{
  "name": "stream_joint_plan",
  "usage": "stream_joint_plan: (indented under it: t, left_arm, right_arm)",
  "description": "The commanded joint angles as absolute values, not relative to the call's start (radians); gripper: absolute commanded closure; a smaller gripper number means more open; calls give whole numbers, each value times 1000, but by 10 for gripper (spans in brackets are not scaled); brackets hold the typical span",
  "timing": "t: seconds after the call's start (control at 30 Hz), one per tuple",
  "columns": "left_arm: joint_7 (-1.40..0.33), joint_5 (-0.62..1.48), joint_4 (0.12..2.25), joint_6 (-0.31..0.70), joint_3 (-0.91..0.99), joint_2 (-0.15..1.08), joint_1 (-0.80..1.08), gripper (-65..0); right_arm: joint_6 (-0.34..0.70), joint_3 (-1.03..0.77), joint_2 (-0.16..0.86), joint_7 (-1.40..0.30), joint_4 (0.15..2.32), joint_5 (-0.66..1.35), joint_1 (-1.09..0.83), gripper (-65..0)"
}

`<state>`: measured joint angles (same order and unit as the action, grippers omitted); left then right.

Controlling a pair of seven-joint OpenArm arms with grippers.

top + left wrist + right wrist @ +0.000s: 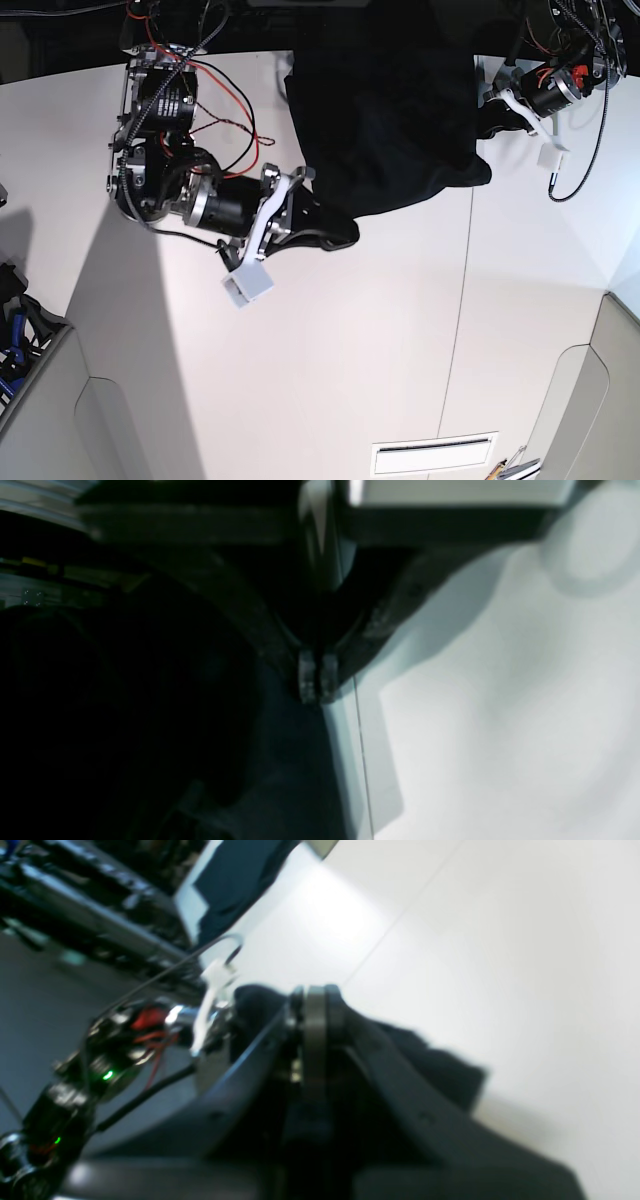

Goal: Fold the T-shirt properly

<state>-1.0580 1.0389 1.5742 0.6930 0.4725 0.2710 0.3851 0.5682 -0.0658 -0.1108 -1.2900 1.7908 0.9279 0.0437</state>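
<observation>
My right gripper [315, 1010] is shut but empty above the T-shirt [385, 110], fingertips pressed together at mid-frame in the right wrist view with black cloth showing on both sides of them. In the base view that gripper [325, 228] sits left of centre, closed on nothing over the shirt's lower corner, its white camera block [250, 283] hanging just below. My left gripper [315, 677] shows its two grey pads [306, 676] squeezed together in the left wrist view, dark fabric filling the whole left half of that frame; I cannot make out a layer of cloth between the pads through the blur. In the base view the left gripper [492, 112] is at the upper right, touching the shirt's right edge. The shirt lies as one big black mass across the upper middle of the base frame, between both arms, on the white table [330, 380]. Red and black wires [215, 85] loop off my right arm at upper left. A slotted vent plate [435, 455] sits in the table near the bottom edge, well apart from the cloth
</observation>
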Motion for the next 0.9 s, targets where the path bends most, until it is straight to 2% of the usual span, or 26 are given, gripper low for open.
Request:
stream_joint_plan:
  t: [0.0,0.17,0.3,0.53,0.67,0.8,0.87]
  left_arm:
    - [-1051,1066,1584,698,476,282,385,0]
    - [-1051,1067,1584,698,476,282,382,0]
    - [-1051,1124,1585,698,479,283,382,0]
    - [-1071,1258,1627,698,598,283,382,0]
    - [-1154,1342,1679,698,686,283,383,-171]
    - [-1382,1484,1750,698,718,284,394,-188]
    - [-1396,1484,1797,698,714,284,414,-188]
  right_arm:
    - [579,-41,-117,-1277,1809,965,48,0]
    - [581,107,-117,-1276,1808,942,7,0]
    - [583,213,-117,-1230,1808,813,5,0]
    - [564,239,-116,-1117,1808,582,5,0]
    - [560,240,-116,-1097,1808,529,5,0]
    - [552,239,-113,-1064,1806,462,6,0]
    - [546,235,-111,-1045,1801,430,6,0]
